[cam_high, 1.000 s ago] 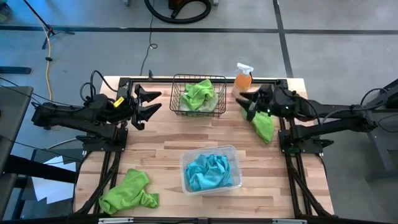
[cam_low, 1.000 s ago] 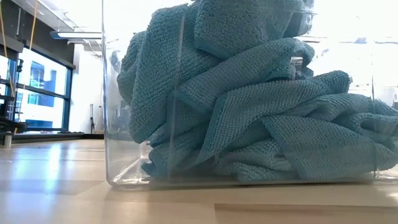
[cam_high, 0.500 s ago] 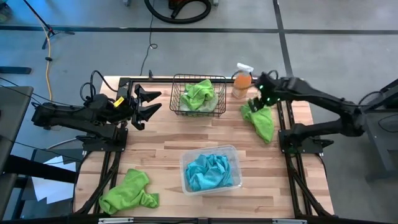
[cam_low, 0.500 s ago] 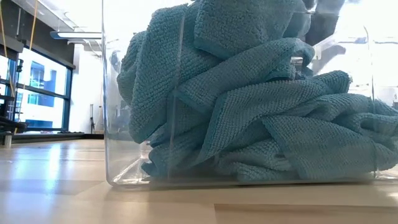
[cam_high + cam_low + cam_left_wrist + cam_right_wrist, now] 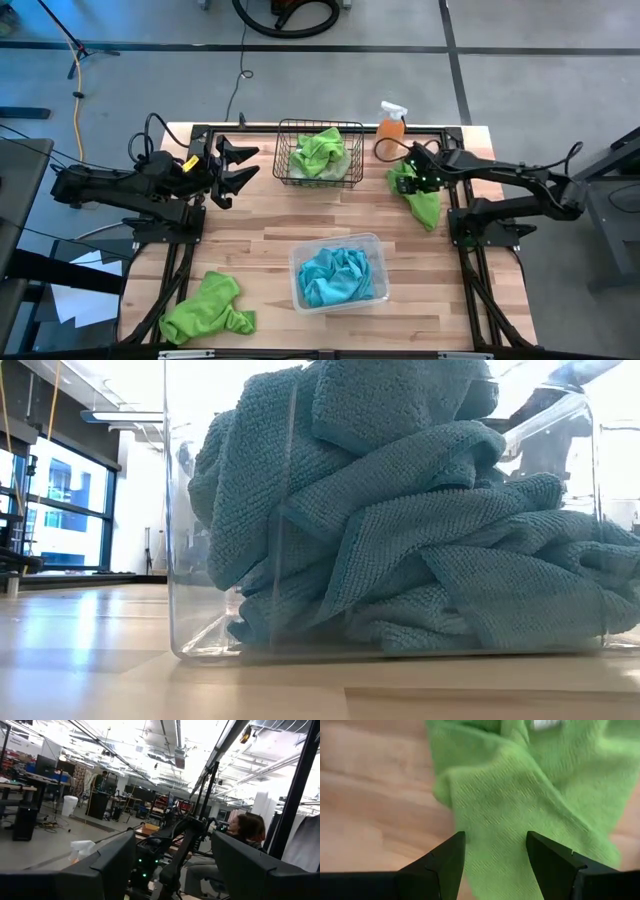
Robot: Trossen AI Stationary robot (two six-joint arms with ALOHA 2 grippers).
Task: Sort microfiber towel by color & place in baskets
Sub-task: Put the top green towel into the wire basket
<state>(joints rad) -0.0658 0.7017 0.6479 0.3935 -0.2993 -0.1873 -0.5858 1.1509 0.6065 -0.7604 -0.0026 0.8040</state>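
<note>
A lime green towel (image 5: 424,199) lies flat on the table by the right edge. My right gripper (image 5: 404,180) is open and points down over its far end; in the right wrist view (image 5: 495,852) its fingers stand either side of the green cloth (image 5: 520,795). Another lime green towel (image 5: 322,150) lies in the black wire basket (image 5: 284,160). Turquoise towels (image 5: 340,273) fill the clear tub (image 5: 372,243), also close up in the low view (image 5: 400,530). A third lime green towel (image 5: 208,308) lies at the near left corner. My left gripper (image 5: 238,165) waits open, left of the basket. My right gripper comes at the green towel's far end (image 5: 490,820) from above, pointing down, with the cloth showing between its open fingers. Whether the fingertips touch the cloth I cannot tell.
An orange spray bottle (image 5: 390,127) stands at the far edge, just beyond my right gripper and right of the basket. Bare wood (image 5: 250,240) lies between basket and tub. The tub wall (image 5: 175,510) blocks most of the low view.
My right arm moved sideways and came down with the gripper tipped downward over the far end of the green towel. The towel has stayed where it was.
</note>
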